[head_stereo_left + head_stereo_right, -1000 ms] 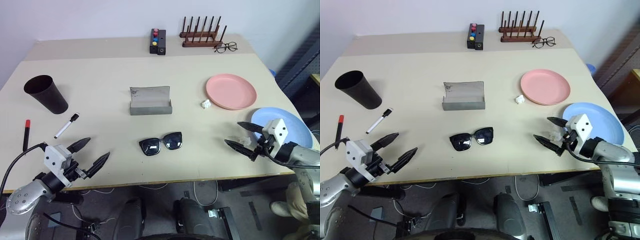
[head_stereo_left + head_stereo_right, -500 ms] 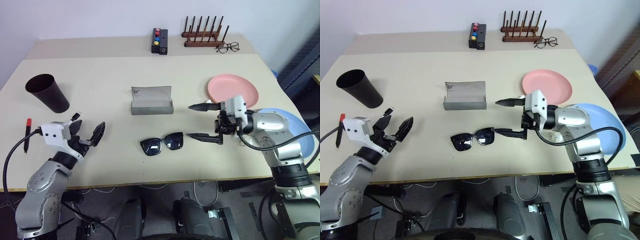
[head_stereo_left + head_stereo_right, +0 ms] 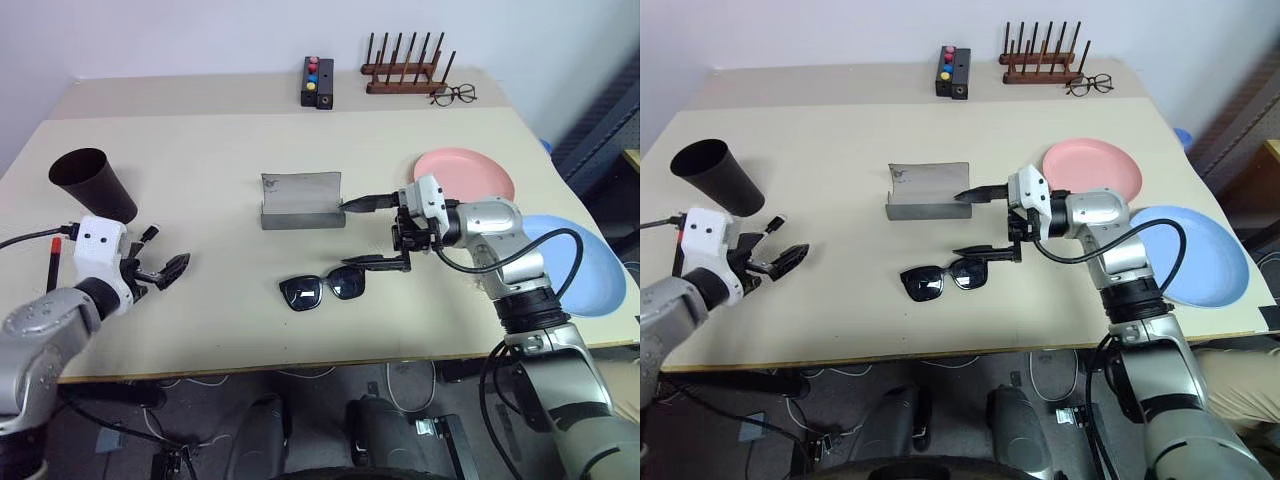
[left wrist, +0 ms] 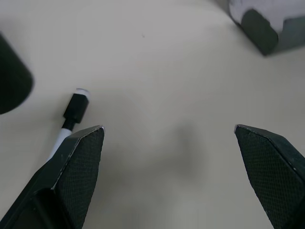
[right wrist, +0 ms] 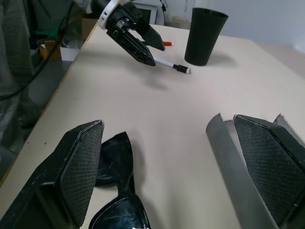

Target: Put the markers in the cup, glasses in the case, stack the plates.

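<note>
Sunglasses (image 3: 322, 287) lie lens-up near the front edge of the beige surface (image 3: 220, 150), and the right gripper (image 3: 367, 233) hangs just above their right end, its two black fingers spread wide and pointing toward the robot's left, holding nothing. That sideways reach looks like a line-up for a pinch on the frame, since the grey case (image 3: 301, 201) sits open just behind, lid up, ready to take them. On the other side the left gripper (image 3: 160, 266) hovers with its fingers equally wide and empty, close beside the white marker (image 3: 148, 236) with the black cap, which lies between it and the dark cup (image 3: 93, 184); the red-capped marker (image 3: 53, 264) lies farther out by the surface's left edge. The cup stands upright with its mouth clear, a short carry from either pen. The pink plate (image 3: 464, 179) rests flat to the right of the case, and the blue plate (image 3: 575, 266) sits near it toward the front right corner, the two not yet stacked. At the far edge a wooden rack (image 3: 403, 69), a small black box (image 3: 317, 82) with coloured buttons and wire-framed spectacles (image 3: 453, 95) stand well apart from the work.
</note>
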